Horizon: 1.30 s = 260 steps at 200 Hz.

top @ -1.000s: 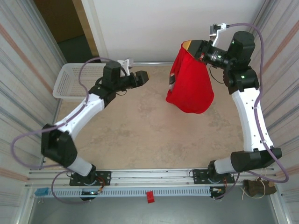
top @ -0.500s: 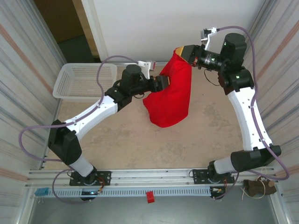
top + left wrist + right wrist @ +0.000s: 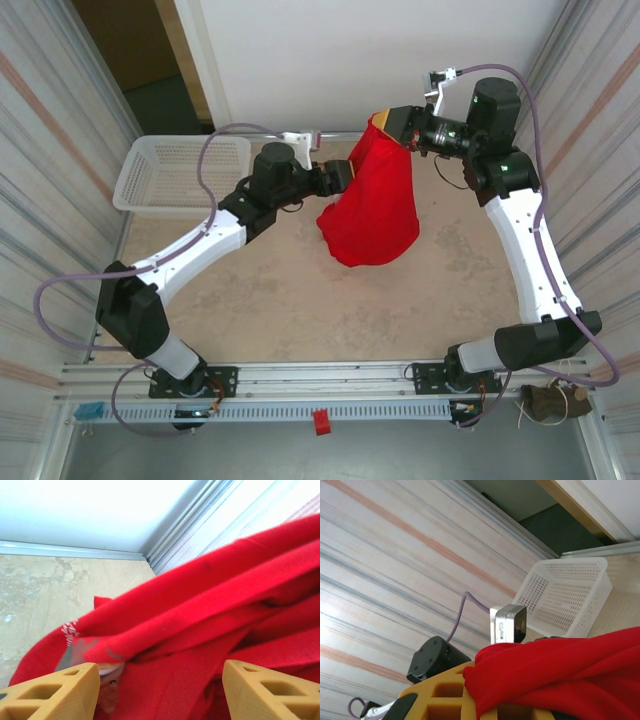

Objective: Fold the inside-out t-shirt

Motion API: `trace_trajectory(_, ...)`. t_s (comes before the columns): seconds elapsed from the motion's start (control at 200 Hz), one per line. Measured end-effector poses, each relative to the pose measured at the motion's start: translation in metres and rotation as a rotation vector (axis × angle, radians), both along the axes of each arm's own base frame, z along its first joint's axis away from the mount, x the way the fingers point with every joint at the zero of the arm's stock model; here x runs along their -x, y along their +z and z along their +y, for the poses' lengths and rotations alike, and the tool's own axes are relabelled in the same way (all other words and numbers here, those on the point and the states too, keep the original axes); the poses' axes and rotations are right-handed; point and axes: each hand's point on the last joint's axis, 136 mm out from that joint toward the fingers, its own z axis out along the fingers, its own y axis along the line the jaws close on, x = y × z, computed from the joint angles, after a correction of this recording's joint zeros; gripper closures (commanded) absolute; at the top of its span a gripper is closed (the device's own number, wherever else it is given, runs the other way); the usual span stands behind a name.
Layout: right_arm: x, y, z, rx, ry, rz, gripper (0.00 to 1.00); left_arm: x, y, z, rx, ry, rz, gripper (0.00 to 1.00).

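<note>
Upper centre, the right gripper (image 3: 387, 122) pinches the red t-shirt (image 3: 372, 220) aloft; the left gripper (image 3: 160, 677) gapes at its folds — closing may bunch 2 layers.

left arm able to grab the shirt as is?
Probably yes. The left gripper is open right at the hanging t-shirt, with red fabric just ahead of its fingers in the wrist view and nothing in the way. The right gripper holds it up.
</note>
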Motion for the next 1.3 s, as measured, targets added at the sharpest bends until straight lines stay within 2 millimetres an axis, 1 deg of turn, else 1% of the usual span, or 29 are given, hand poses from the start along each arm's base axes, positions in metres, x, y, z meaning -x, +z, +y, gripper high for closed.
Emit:
trace_trajectory(0.095,0.001,0.000,0.001,0.002,0.006,-0.003,1.00,-0.001,-0.001,0.001,0.000,-0.001,0.002,0.35)
trace_trajectory(0.19,0.003,0.000,0.002,0.000,0.017,-0.003,1.00,0.001,-0.002,-0.004,0.002,-0.021,0.005,0.35)
trace_trajectory(0.301,0.004,0.000,0.003,0.000,0.023,-0.003,1.00,0.005,-0.008,-0.015,0.005,-0.061,0.011,0.35)
trace_trajectory(0.406,0.005,0.000,0.005,0.000,0.029,-0.002,1.00,0.014,-0.015,-0.029,0.001,-0.105,0.022,0.34)
trace_trajectory(0.481,0.005,0.000,0.005,0.000,0.031,-0.001,1.00,0.020,-0.016,-0.037,0.005,-0.131,0.021,0.34)
trace_trajectory(0.556,0.006,0.000,0.005,0.000,0.033,0.000,1.00,0.023,-0.019,-0.044,0.007,-0.148,0.022,0.34)
trace_trajectory(0.586,0.006,0.000,0.005,0.000,0.033,0.000,1.00,0.022,-0.023,-0.047,0.004,-0.152,0.027,0.38)
trace_trajectory(0.676,0.006,-0.003,0.005,0.001,0.033,0.005,1.00,0.012,-0.035,-0.058,-0.008,-0.159,0.044,0.57)
trace_trajectory(0.726,0.006,-0.005,0.003,0.002,0.029,0.011,1.00,0.003,-0.041,-0.066,-0.021,-0.165,0.050,0.76)
trace_trajectory(0.797,0.007,-0.009,-0.003,0.003,0.013,0.019,1.00,-0.005,-0.048,-0.073,-0.033,-0.171,0.059,1.00)
trace_trajectory(0.902,0.007,-0.016,-0.025,0.003,-0.044,0.027,1.00,-0.008,-0.053,-0.070,-0.053,-0.174,0.067,1.00)
trace_trajectory(0.967,0.006,-0.022,-0.041,0.004,-0.090,0.028,1.00,-0.008,-0.045,-0.062,-0.052,-0.169,0.062,1.00)
trace_trajectory(1.057,0.003,-0.039,-0.058,0.014,-0.150,0.047,1.00,-0.008,-0.020,-0.043,-0.024,-0.169,0.039,1.00)
trace_trajectory(1.142,-0.006,-0.069,-0.070,0.045,-0.207,0.087,1.00,-0.006,0.014,-0.022,0.028,-0.183,-0.005,1.00)
trace_trajectory(1.152,-0.007,-0.073,-0.070,0.052,-0.213,0.092,0.96,-0.005,0.019,-0.020,0.036,-0.187,-0.008,1.00)
trace_trajectory(1.172,-0.011,-0.082,-0.072,0.064,-0.227,0.106,0.84,-0.004,0.026,-0.015,0.047,-0.192,-0.016,1.00)
trace_trajectory(1.177,-0.012,-0.086,-0.073,0.069,-0.231,0.112,0.82,-0.003,0.029,-0.014,0.053,-0.195,-0.019,1.00)
trace_trajectory(1.202,-0.016,-0.096,-0.075,0.085,-0.245,0.127,0.61,-0.002,0.038,-0.009,0.069,-0.202,-0.031,1.00)
trace_trajectory(1.212,-0.018,-0.102,-0.076,0.094,-0.253,0.138,0.55,-0.001,0.042,-0.007,0.078,-0.207,-0.033,1.00)
trace_trajectory(1.227,-0.021,-0.109,-0.077,0.104,-0.261,0.150,0.48,-0.001,0.047,-0.004,0.087,-0.213,-0.039,1.00)
trace_trajectory(1.262,-0.027,-0.126,-0.080,0.137,-0.281,0.180,0.40,0.001,0.058,0.000,0.114,-0.232,-0.049,1.00)
trace_trajectory(1.302,-0.033,-0.143,-0.084,0.175,-0.304,0.209,0.36,0.004,0.068,0.003,0.142,-0.259,-0.055,1.00)
